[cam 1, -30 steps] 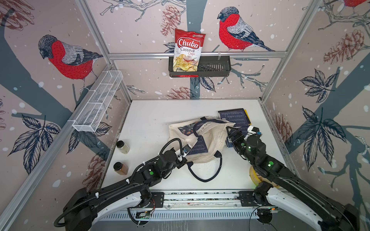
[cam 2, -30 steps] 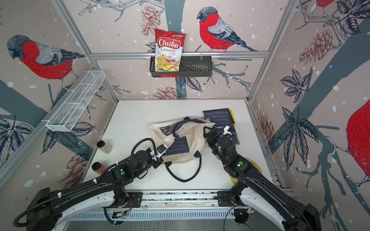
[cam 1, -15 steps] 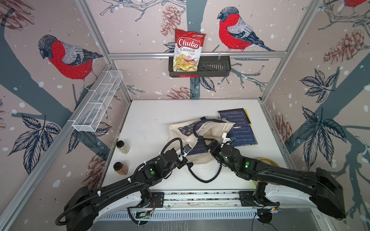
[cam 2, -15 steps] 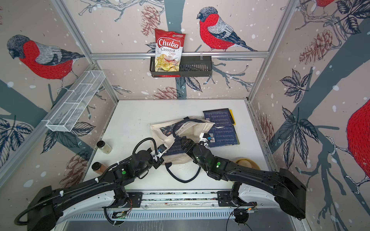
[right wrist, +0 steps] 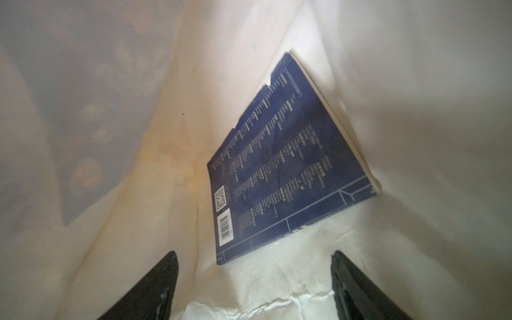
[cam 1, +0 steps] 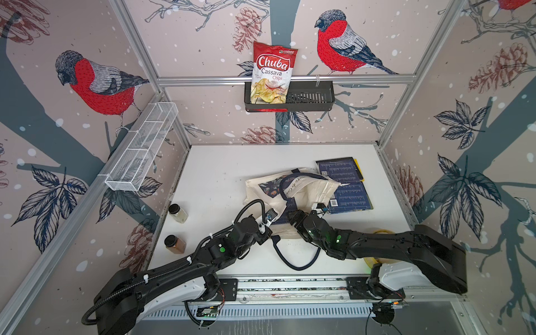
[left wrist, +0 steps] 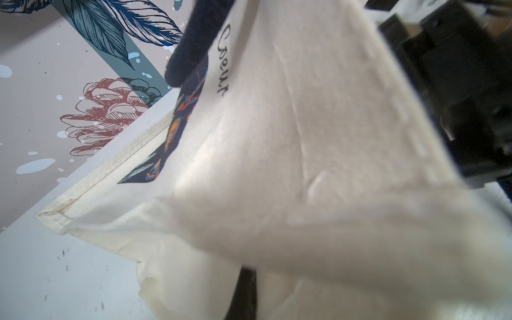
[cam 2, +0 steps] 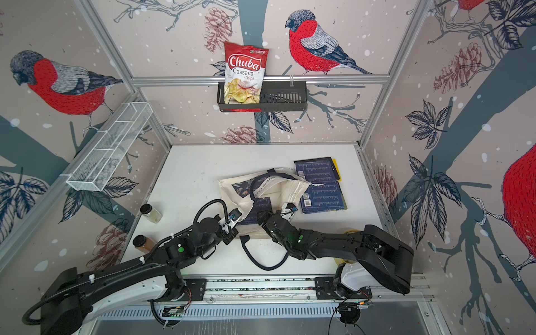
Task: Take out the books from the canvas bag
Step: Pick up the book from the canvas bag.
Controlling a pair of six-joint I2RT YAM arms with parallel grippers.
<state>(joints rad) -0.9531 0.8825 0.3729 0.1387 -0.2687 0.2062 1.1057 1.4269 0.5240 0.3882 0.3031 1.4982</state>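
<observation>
The cream canvas bag [cam 1: 307, 188] lies mid-table in both top views, its mouth towards the arms. My left gripper [cam 1: 268, 225] is shut on the bag's near edge and holds it up; in the left wrist view the cloth [left wrist: 304, 166] fills the frame. My right gripper [cam 1: 293, 216] is open at the mouth. In the right wrist view its fingers [right wrist: 158, 285] spread wide inside the bag, just short of a navy book [right wrist: 285, 166] with a barcode label. Two navy books [cam 1: 351, 198] [cam 1: 339, 169] lie on the table right of the bag, the far one on a yellow book [cam 1: 359, 168].
Two spice jars [cam 1: 178, 213] [cam 1: 174, 244] stand at the table's left edge. The bag's navy handle [cam 1: 295, 262] loops over the table front. A yellow roll [cam 1: 380, 232] sits under my right arm. A chips bag [cam 1: 272, 75] stands in the black wall basket [cam 1: 310, 100]; a white wire shelf [cam 1: 142, 150] hangs at left.
My right arm has swung left from the books on the table to the bag's mouth, and its open gripper is now inside. The left gripper has kept its hold and place.
</observation>
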